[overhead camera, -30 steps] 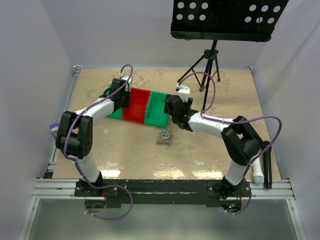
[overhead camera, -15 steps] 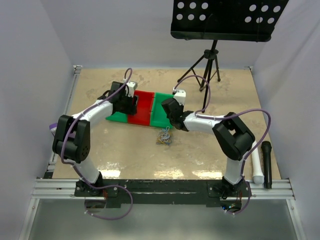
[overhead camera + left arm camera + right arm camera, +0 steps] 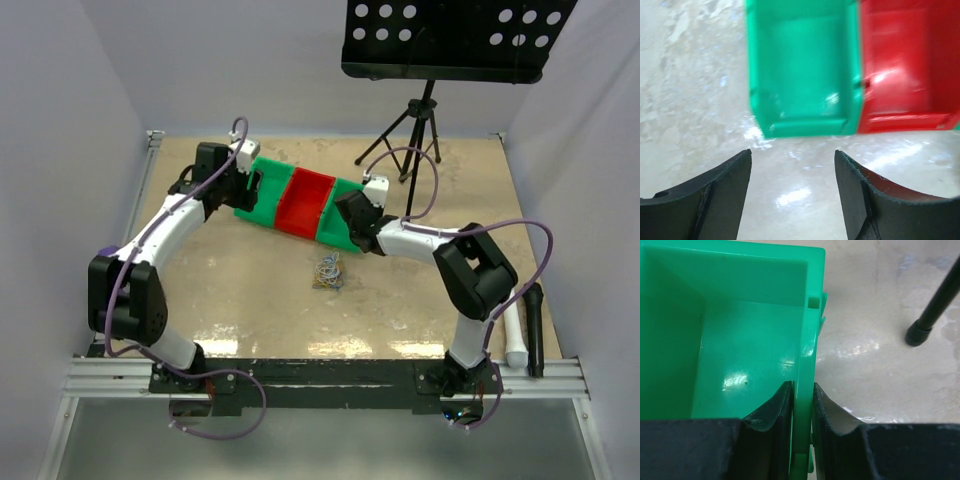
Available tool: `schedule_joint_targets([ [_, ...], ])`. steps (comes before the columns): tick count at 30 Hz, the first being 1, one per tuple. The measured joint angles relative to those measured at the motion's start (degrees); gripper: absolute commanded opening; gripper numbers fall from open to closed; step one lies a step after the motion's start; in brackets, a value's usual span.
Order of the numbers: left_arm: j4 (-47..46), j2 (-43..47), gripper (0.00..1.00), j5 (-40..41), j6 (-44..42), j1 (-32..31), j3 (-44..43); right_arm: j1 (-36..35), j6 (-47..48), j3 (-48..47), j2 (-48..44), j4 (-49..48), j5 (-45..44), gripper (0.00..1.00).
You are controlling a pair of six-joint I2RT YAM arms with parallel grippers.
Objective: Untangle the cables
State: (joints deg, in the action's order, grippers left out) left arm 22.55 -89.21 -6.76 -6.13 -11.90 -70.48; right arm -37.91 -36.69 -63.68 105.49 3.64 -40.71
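Tangled cables [image 3: 328, 270] lie on the table [image 3: 250, 300]. The right claw [image 3: 801, 388] clamps the wall of the right green bin [image 3: 740, 340]. The left claw [image 3: 792, 156] gapes wide, holding nothing, near the left green bin [image 3: 800, 75].

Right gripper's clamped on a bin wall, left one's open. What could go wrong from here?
1. The right gripper pinches only the thin side wall of the right green bin. Pulled from that one edge, the bin row may pivot or slip out.
2. The left gripper is open and short of the left green bin, so that end is unsteadied.
3. The tripod leg stands close beside the held bin, and the cables lie just in front. A swing could hit either.
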Motion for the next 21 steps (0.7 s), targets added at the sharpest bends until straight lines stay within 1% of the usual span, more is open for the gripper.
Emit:
schedule_joint_targets([
  [4, -2.8, -3.7, 0.7, 5.6, -2.1, 0.7, 0.8, 1.5, 0.1, 0.0, 0.0, 0.7, -1.4, 0.15],
  [9, -5.4, -10.1, 0.7, 8.4, -2.4, 1.2, 0.5, 1.6, 1.1, 0.3, -1.0, 0.8, -1.9, 0.1],
  [12, -5.5, -13.7, 0.69, 8.7, -2.4, 1.9, -2.7, 1.6, 2.3, 1.2, -2.2, 1.0, -2.1, 0.09],
  [16, -7.0, -19.0, 0.68, 8.4, -2.4, 2.8, -10.0, 1.6, 3.4, 2.7, -3.6, 0.7, -1.9, 0.1],
  [21, -7.1, -23.5, 0.64, 4.1, -2.4, 3.2, -15.0, 1.7, 3.5, 3.3, -3.7, -0.2, -1.9, 0.16],
])
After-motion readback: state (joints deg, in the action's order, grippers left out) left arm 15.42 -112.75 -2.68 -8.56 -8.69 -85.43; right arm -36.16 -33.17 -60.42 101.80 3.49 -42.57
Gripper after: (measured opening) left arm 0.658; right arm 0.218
